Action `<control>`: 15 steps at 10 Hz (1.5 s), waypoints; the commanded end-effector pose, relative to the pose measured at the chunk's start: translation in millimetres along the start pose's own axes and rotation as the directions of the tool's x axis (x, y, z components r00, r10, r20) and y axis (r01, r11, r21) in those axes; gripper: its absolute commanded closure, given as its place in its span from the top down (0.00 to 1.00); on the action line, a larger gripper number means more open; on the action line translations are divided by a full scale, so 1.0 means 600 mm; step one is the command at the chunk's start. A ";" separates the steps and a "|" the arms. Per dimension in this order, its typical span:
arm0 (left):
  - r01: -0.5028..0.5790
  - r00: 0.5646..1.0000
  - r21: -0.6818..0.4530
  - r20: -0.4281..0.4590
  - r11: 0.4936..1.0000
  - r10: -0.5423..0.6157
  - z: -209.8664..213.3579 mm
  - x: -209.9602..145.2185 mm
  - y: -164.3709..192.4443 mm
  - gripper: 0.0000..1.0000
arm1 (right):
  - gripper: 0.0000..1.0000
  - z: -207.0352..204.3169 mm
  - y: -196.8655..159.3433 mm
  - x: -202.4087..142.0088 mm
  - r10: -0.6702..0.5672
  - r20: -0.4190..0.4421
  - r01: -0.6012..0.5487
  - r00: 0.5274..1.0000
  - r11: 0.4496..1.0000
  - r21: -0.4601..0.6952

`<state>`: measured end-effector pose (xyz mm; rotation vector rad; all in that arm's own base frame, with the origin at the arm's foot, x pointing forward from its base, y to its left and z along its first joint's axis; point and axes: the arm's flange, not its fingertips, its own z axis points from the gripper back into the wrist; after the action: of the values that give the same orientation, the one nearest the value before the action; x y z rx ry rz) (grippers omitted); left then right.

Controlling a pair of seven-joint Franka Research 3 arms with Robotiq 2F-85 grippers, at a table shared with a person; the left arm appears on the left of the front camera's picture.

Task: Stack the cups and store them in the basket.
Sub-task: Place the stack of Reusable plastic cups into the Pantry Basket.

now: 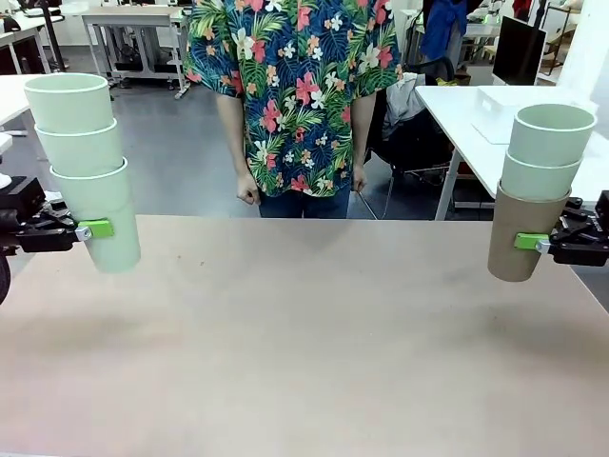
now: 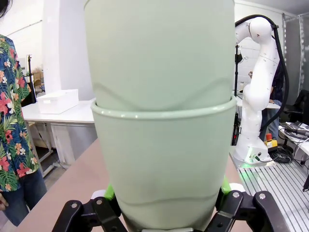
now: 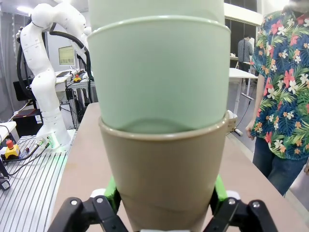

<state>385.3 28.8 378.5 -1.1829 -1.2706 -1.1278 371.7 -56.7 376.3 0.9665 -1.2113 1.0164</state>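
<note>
The left claw (image 1: 108, 231) is clenched on the bottom cup of a mint stack (image 1: 84, 152), three tumblers nested one in another, at the table's left edge. The right claw (image 1: 520, 243) is clamped the same way on a tan cup (image 1: 509, 265) with two mint cups (image 1: 544, 152) sitting in it, at the far right. Gripping the lowest cup makes sense to me, since the upper ones rest inside it and ride along.

Both stacks hang clear of the brown table (image 1: 304, 333), well apart, with their tops leaning a little outward. Each claw reaches in level from its own side, fingers pointing toward the middle and pinching the cup across its lower half. The person (image 1: 295, 95) stands at the far side with hands down.

A white bin (image 1: 502, 112) sits on the next table behind, perhaps the basket. I judge that joining the two stacks comes next.
</note>
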 end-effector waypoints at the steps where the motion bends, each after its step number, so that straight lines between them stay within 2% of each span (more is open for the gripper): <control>1: 0.016 1.000 -0.015 0.009 1.000 -0.016 0.004 0.004 -0.004 0.86 | 0.87 -0.001 0.001 0.006 0.014 0.009 -0.014 1.000 1.000 0.003; 15: 0.016 1.000 -0.015 0.009 1.000 -0.016 0.004 0.004 -0.004 0.86 | 0.87 -0.001 0.001 0.006 0.014 0.009 -0.014 1.000 1.000 0.003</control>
<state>385.3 28.8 378.5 -1.1829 -1.2705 -1.1278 371.7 -56.7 376.3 0.9665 -1.2113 1.0164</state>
